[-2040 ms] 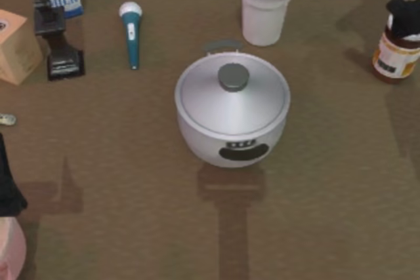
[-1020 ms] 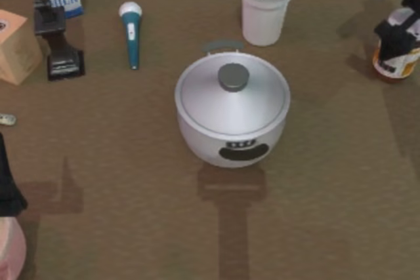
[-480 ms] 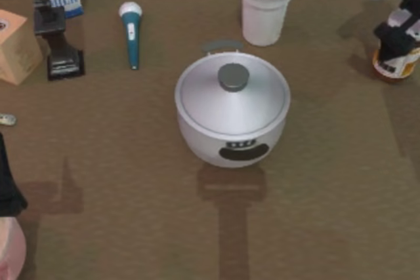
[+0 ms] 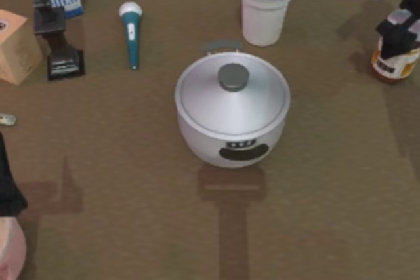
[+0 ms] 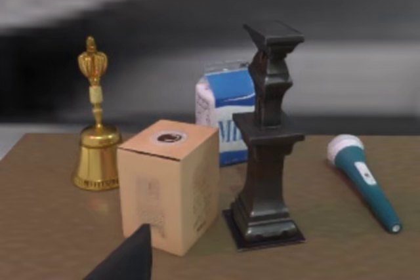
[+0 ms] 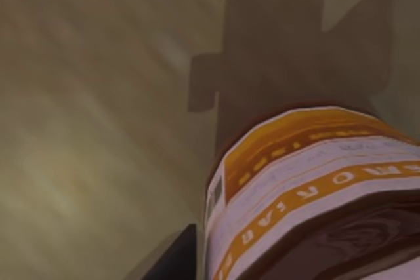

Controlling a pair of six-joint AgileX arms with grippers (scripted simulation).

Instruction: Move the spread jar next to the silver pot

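You had the right pincer (image 4: 400, 34) set over the spread jar (image 4: 394, 63) at the table's (image 4: 131, 162) far right edge, well apart from the silver pot (image 4: 231, 108) and to its right. The dark fingers covered the lid and upper body of the jar, leaving only the orange-and-white label visible from above. The right wrist view showed the label in the lower right with a dark finger edge (image 6: 174, 254) just beside it, which indicates the pincer pinching the jar or on the point of doing so; this placement suits a top grasp because the jar is small and upright. You could not confirm from these views whether the jar was clear of the table. The pot sat at the table's centre with its lid on, and the white cup (image 4: 266, 4) stood just behind the pot, so the open surface on the pot's right side is the likely set-down area. The left pincer (image 5: 125, 260) was parked well to the pot's left, near the cardboard box (image 5: 169, 185) and the dark pedestal (image 5: 268, 142); its finger state cannot be told.
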